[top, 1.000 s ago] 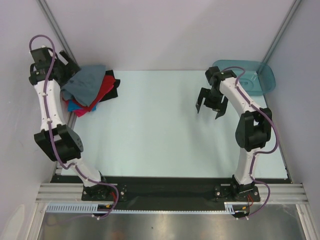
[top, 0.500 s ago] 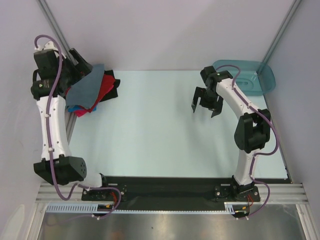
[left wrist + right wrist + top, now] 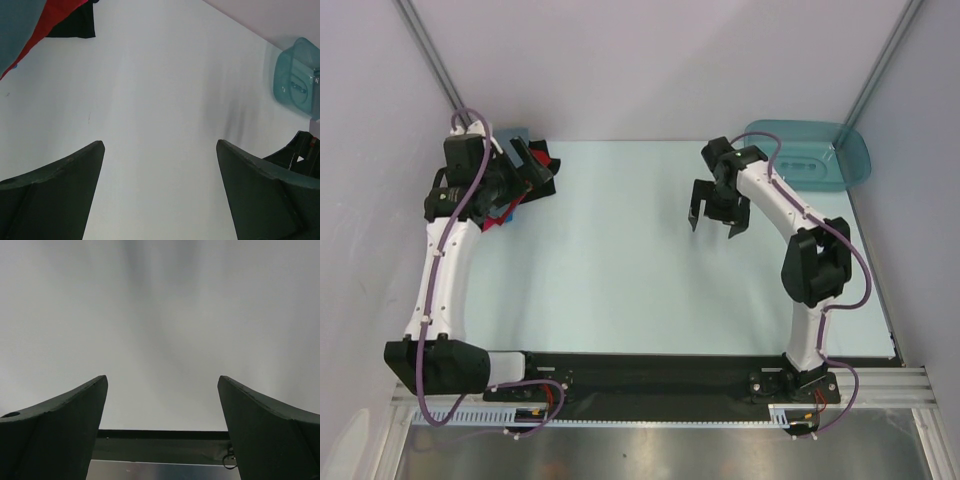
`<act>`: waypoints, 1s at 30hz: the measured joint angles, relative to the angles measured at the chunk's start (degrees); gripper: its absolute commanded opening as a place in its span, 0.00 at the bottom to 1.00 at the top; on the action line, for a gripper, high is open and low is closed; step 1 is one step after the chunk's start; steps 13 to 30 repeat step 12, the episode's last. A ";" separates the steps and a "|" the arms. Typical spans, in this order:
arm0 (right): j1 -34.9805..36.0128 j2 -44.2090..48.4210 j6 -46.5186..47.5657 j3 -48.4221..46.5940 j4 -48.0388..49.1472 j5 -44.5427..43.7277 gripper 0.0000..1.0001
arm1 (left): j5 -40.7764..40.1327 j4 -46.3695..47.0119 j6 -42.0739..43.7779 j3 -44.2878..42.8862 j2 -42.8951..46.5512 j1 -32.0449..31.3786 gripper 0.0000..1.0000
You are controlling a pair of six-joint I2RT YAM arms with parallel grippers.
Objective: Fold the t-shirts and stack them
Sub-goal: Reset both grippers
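**A:** Where did the t-shirts [image 3: 525, 175] lie?

**B:** Bunched in a heap at the far-left corner of the counter [image 3: 620, 270], grey, red, blue and black cloth overlapping. From above, the left arm covered most of the heap, so I couldn't tell how any one shirt was laid or which way its long side ran.

**A:** And the tools?

**B:** The left tool [image 3: 160, 165] had its fingers spread wide with nothing between them. In its wrist view the cloth sat at the upper-left edge, so the heap lay beside and behind the fingers, not between them. The right tool [image 3: 717, 208] was likewise spread and bare, hanging over open counter right of the middle, near the teal bin [image 3: 820, 155].

**A:** Which arm was nearer the heap?

**B:** The left, plainly; the right stood well apart from it, across the counter. No folded stack showed anywhere.
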State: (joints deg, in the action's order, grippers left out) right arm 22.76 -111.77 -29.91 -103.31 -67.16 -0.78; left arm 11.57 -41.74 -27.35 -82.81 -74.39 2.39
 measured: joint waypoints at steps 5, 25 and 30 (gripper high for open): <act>1.14 -1.36 0.07 -0.66 -0.28 -0.28 0.98 | -3.02 -0.85 0.94 0.00 0.33 -2.54 1.00; 1.68 -2.03 0.07 -2.82 -1.36 -1.11 0.98 | -7.17 -2.23 3.02 -0.02 0.11 -6.67 1.00; 1.68 -2.03 0.07 -2.82 -1.36 -1.11 0.98 | -7.17 -2.23 3.02 -0.02 0.11 -6.67 1.00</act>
